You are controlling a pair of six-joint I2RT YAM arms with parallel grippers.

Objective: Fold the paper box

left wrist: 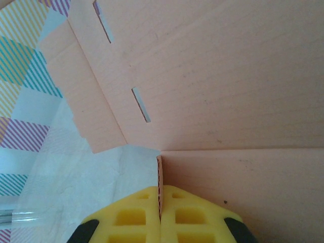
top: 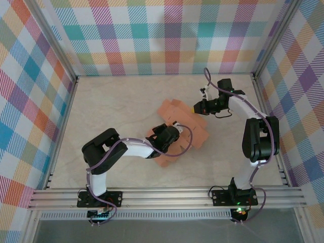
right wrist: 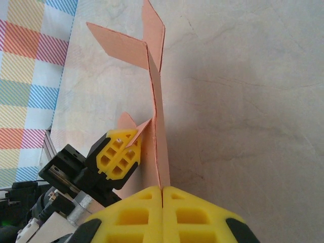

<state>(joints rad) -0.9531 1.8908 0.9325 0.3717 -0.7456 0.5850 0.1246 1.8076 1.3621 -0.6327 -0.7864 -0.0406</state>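
Now | paper box at the middle of the counter, partly raised | left tool and right tool each clenched on a thin card edge | we fear opposing pulls tearing it, or a shallow pinch slipping.

No lettering can be read (the paper box is unmarked).

yellow fingers pinching paper box edge
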